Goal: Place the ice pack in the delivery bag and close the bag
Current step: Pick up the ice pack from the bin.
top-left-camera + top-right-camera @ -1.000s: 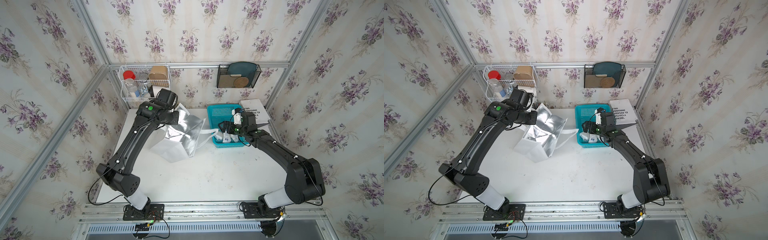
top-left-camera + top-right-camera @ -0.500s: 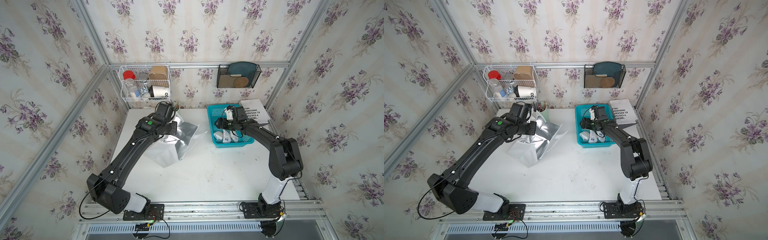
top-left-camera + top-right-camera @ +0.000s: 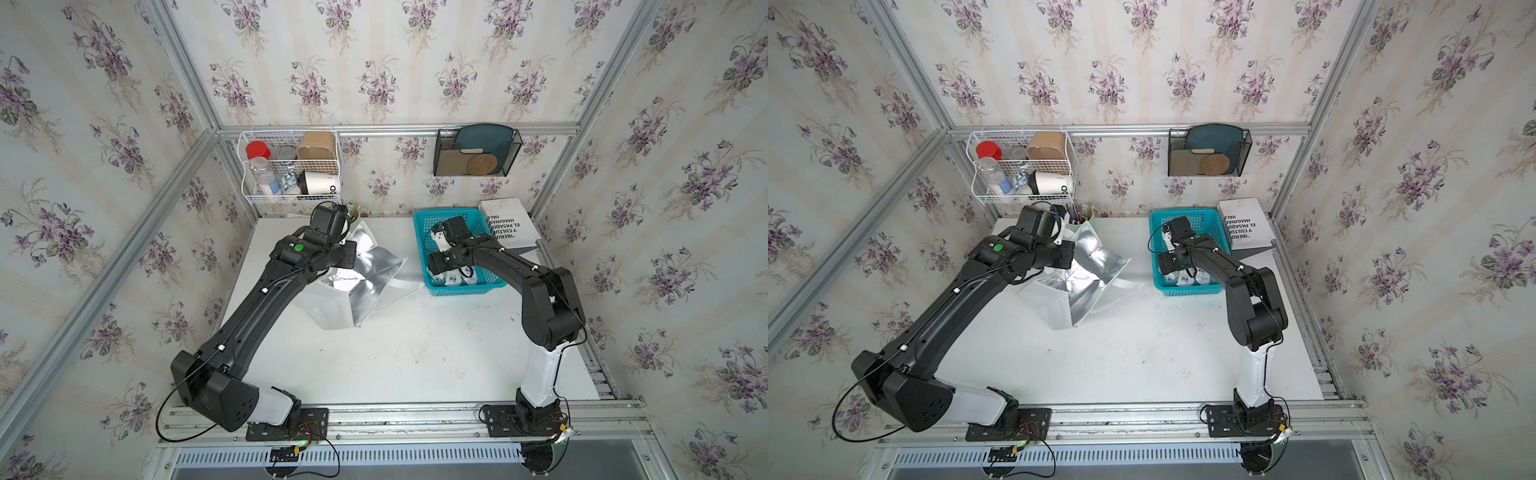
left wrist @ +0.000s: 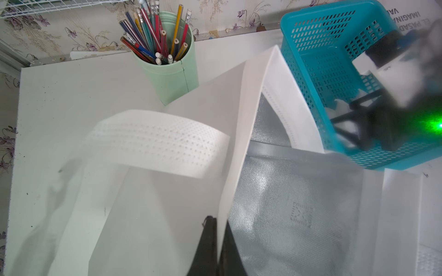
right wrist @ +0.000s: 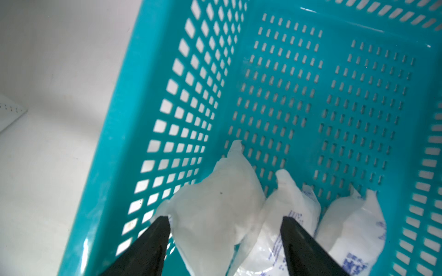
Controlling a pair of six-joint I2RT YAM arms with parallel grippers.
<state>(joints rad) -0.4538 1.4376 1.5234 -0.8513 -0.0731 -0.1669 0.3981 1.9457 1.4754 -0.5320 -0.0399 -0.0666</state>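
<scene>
Closed left jaws pinch the delivery bag [image 4: 299, 191] by its rim. Open right jaws straddle an ice pack [image 5: 215, 210] inside the blue basket [image 5: 311, 83].

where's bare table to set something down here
Bare: the wide front of the table, from the delivery bag forward to the front rail, and the back corner beside the pencil cup. Crowded: the back, where bag, blue basket and book sit close together.

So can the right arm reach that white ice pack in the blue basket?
Probably yes. The right gripper hangs inside the blue basket, open, one finger on each side of the ice pack by the basket's wall. Nothing covers that pack.
</scene>
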